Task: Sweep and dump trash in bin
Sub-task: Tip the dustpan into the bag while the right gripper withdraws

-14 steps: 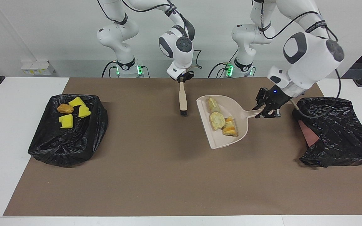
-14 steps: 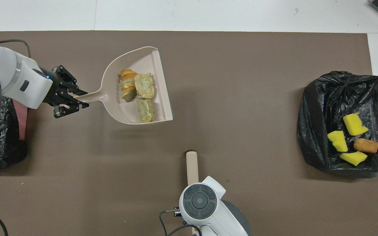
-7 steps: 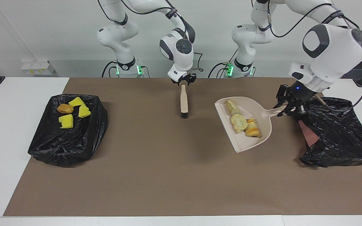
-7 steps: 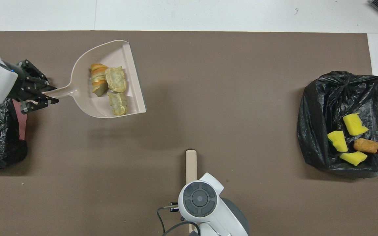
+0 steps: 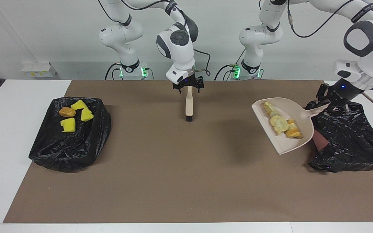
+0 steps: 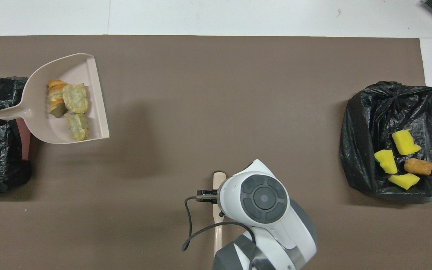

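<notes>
Your left gripper (image 5: pixel 328 103) is clamped on the handle of the dustpan (image 5: pixel 298 111) and has carried it, lifted off the table (image 5: pixel 173 168), from the middle toward the left arm's end; the pan's back edge now hangs at the rim of the black bin bag (image 5: pixel 351 139) there. The three bread-like pieces (image 5: pixel 282 124) ride in the pan, tilted but not spilled. That puts you at the dumping step: judge the tip so they slide into the bag, not onto the mat.

Your right gripper (image 5: pixel 188 86) has just spread wide and risen, letting go of the brush (image 5: pixel 189 105), which lies flat on the table near the robots. Sweeping looks finished.

The yellow chunks (image 5: pixel 76 115) and brown lump (image 5: pixel 67 112) already sit in the other bag (image 5: pixel 70 152) at the right arm's end.
</notes>
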Controlling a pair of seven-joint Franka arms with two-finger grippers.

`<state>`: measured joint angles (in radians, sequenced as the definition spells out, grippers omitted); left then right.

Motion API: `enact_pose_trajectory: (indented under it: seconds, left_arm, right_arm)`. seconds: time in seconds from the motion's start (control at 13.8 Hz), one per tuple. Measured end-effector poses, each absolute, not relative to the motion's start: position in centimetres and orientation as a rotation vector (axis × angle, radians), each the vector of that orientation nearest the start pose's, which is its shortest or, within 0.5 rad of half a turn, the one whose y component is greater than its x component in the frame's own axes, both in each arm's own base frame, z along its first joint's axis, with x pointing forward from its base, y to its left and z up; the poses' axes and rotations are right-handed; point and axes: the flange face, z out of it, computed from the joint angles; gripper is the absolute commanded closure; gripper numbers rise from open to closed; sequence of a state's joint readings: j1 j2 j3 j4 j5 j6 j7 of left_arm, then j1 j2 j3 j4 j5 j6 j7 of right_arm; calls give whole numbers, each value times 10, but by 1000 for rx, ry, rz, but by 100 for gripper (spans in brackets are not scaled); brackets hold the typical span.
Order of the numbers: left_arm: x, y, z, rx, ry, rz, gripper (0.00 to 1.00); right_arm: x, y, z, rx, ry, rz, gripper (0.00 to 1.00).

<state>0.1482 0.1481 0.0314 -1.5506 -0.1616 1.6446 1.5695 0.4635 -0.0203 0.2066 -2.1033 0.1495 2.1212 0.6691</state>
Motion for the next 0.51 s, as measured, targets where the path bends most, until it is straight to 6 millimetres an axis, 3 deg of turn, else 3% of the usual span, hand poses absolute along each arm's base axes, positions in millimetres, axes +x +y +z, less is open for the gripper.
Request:
enact_pose_trajectory:
  seconds: [0.29, 0.51]
  left_arm:
    - [580, 163, 559, -2490, 2088, -134, 100]
    - [568, 208, 559, -2419, 2128, -118, 100]
  right_arm:
    - [457, 304, 481, -3082, 138, -73, 0]
    - [497, 228, 526, -3097, 114, -114, 0]
